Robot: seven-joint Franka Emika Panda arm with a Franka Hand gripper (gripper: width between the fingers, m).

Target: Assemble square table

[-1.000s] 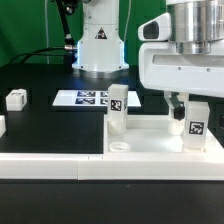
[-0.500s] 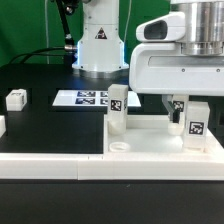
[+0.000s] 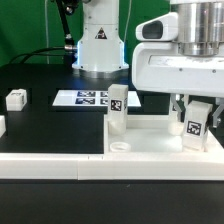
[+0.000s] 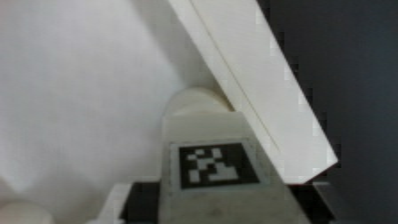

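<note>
1. The white two-finger gripper (image 3: 195,114) hangs at the exterior view's right. Its claw pinches a white plastic block leg with a black-white tag (image 3: 196,128).
2. This held leg tilts slightly, its foot at the right end of the white plastic square table top (image 3: 150,143), a tray with a raised rim.
3. In the wrist view the held leg (image 4: 214,150) fills the gap between the fingers (image 4: 134,205).
4. A second leg (image 3: 118,108) stands upright on the top's left end.
5. A loose leg (image 3: 15,98) lies well apart on the black table (image 3: 50,130), near the marker board (image 3: 85,98).
6. A long white border rail (image 3: 50,165) runs along the front.
</note>
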